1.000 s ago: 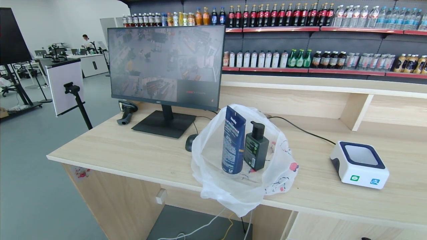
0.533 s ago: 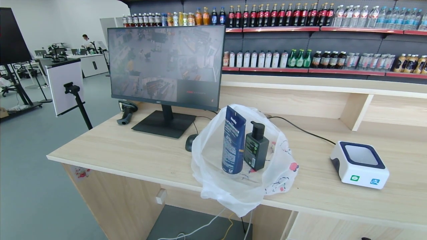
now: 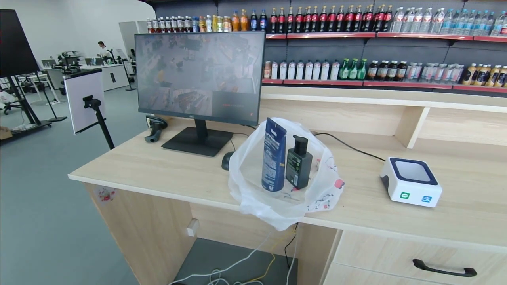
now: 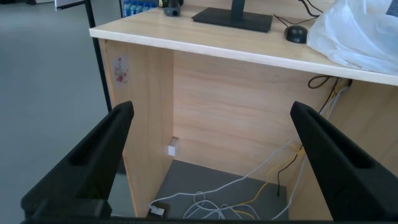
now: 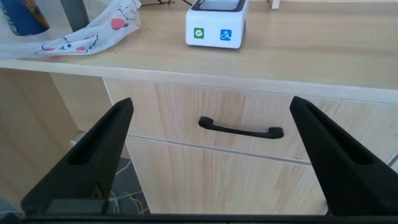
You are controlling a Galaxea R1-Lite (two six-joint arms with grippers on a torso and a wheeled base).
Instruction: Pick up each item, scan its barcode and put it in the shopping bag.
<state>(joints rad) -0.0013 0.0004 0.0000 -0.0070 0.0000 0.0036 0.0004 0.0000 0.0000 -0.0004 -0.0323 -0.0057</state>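
A dark-blue tube (image 3: pixel 273 155) and a dark, possibly black, pump bottle (image 3: pixel 298 163) stand upright in the translucent white shopping bag (image 3: pixel 246 180) on the pale wooden desk (image 3: pixel 158 174); left pincer (image 4: pixel 211 109) and right pincer (image 5: pixel 211 102) gape wide, empty.

Shop checkout: drink bottle shelves (image 3: pixel 372 71) behind wooden counter (image 3: pixel 158 174), monitor (image 3: pixel 200 77), barcode scanner (image 3: pixel 411 187).

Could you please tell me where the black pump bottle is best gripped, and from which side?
Probably on the pump bottle, around its flat body below the narrow neck, coming from the robot's right: it stands upright, the blue tube crowds its left side, and the shopping bag rises behind.
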